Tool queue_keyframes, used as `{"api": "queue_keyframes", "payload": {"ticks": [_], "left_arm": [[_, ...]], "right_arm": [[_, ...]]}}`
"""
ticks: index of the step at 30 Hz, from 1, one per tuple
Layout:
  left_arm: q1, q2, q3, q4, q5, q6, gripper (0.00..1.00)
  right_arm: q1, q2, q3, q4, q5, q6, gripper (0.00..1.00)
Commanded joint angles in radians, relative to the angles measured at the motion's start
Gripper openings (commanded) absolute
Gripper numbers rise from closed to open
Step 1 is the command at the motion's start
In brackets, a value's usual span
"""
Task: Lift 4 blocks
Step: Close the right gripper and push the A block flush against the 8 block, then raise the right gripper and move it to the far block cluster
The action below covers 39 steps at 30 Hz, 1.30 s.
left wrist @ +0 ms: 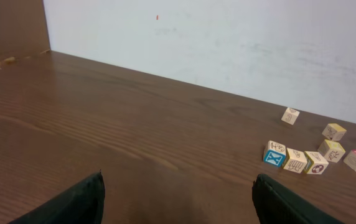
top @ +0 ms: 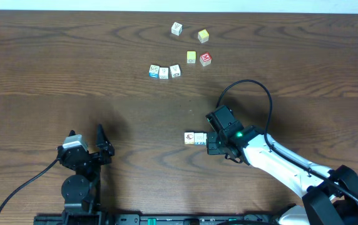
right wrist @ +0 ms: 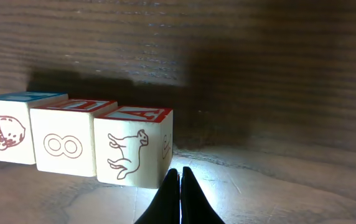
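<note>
Pre-lift: right gripper (right wrist: 180,179) shut, empty, just beside animal-picture block (right wrist: 134,146) ending the row (right wrist: 63,144); left gripper (left wrist: 177,193) wide open, empty; next: open, leave row, fetch a fourth block.

The left end effector (top: 86,140) sits at the near left, its two dark fingers (left wrist: 72,200) spread wide with nothing between them. The right arm (top: 279,165), white-shelled, reaches in from the near right corner toward the middle, a black cable (top: 249,81) looping above its wrist. The right end effector (right wrist: 180,190) points leftward, fingertips pressed together, holding nothing.
</note>
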Motion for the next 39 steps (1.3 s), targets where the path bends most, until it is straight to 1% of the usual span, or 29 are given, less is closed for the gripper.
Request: {"api": "queue_keyframes", "payload": {"ticks": [1,7,12,15,17,21,24,26,27,31,33,39], "left_arm": [[0.004,-0.002,-0.023,-0.035,-0.005,0.002,0.76],[0.004,-0.002,-0.023,-0.035,-0.005,0.002,0.77],[0.004,-0.002,-0.023,-0.035,-0.005,0.002,0.77],[0.004,-0.002,-0.023,-0.035,-0.005,0.002,0.76],[0.004,-0.002,-0.023,-0.035,-0.005,0.002,0.77],[0.004,-0.002,-0.023,-0.035,-0.005,0.002,0.77],[0.004,-0.002,-0.023,-0.035,-0.005,0.002,0.76],[0.004,-0.002,-0.023,-0.035,-0.005,0.002,0.77],[0.004,-0.002,-0.023,-0.035,-0.005,0.002,0.76],[0.004,-0.002,-0.023,-0.035,-0.005,0.002,0.77],[0.004,-0.002,-0.023,-0.035,-0.005,0.002,0.76],[0.004,-0.002,-0.023,-0.035,-0.005,0.002,0.77]], "right_arm": [[-0.008,0.006,0.001,-0.001,0.031,-0.006,0.01],[-0.023,0.006,0.002,-0.003,0.118,-0.004,0.02],[-0.102,0.006,0.016,-0.024,0.124,-0.013,0.01],[-0.158,0.006,0.065,-0.063,0.123,-0.085,0.01],[-0.188,0.006,0.118,-0.095,0.121,-0.135,0.04],[-0.222,0.006,0.238,-0.102,0.120,-0.226,0.11],[-0.225,0.011,0.320,-0.069,0.121,-0.283,0.26],[-0.225,0.026,0.370,-0.046,0.120,-0.283,0.33],[-0.225,0.039,0.395,-0.041,0.118,-0.288,0.39],[-0.216,0.144,0.515,-0.041,0.078,-0.342,0.56],[-0.203,0.219,0.595,-0.063,0.063,-0.369,0.60],[-0.176,0.428,0.829,-0.092,0.057,-0.396,0.61]]}}
